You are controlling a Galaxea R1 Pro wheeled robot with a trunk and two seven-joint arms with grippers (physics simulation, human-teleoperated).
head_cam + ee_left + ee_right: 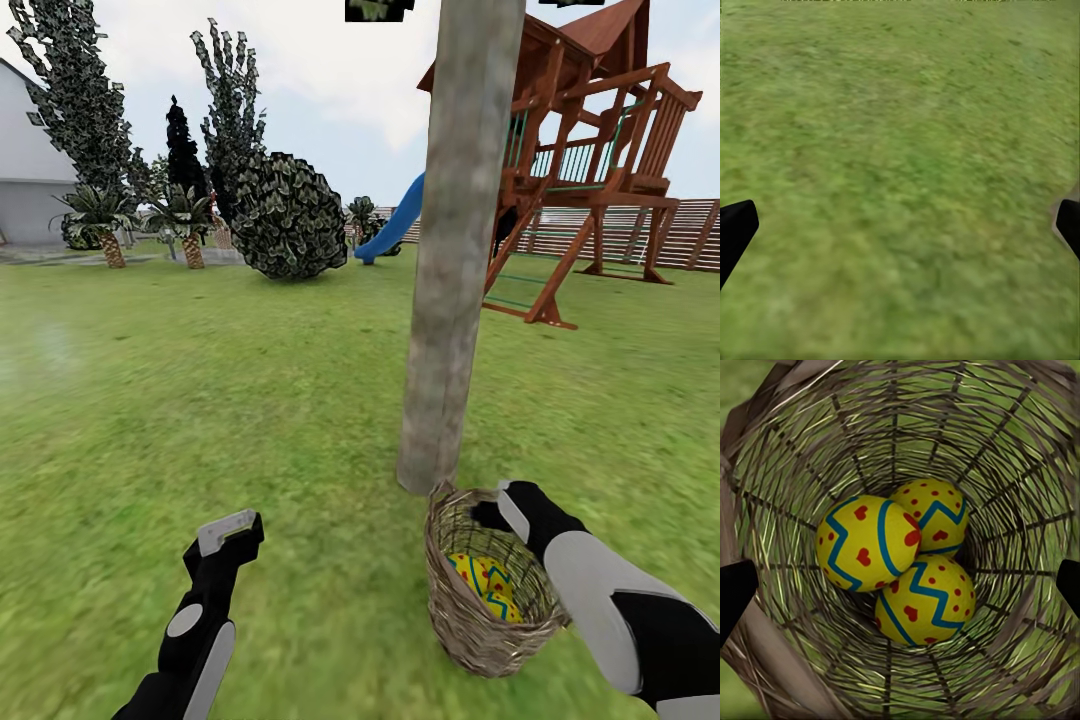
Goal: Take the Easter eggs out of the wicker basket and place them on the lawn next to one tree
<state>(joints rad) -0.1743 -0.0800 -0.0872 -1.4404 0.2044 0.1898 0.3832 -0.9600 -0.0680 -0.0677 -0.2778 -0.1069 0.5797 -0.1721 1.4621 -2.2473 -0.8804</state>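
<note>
The wicker basket [455, 610] stands on the lawn [250, 400] right at the foot of the thick grey-brown tree [455, 250]. Three yellow Easter eggs [487, 585] with blue zigzags and red marks lie at its bottom; in the right wrist view one egg [870, 542] rests on top, with another [937, 514] and a third [926, 604] beside it. My right gripper [900, 585] hangs open over the basket mouth [787, 457], looking straight down in. My left gripper [232, 532] is open above bare grass [900, 180], left of the basket.
A wooden playset [590, 150] with a blue slide [395, 225] stands behind the tree. A round bush [287, 217], tall dark trees [85, 110] and short palms [100, 220] line the far left. A slatted fence [680, 235] runs at the back right.
</note>
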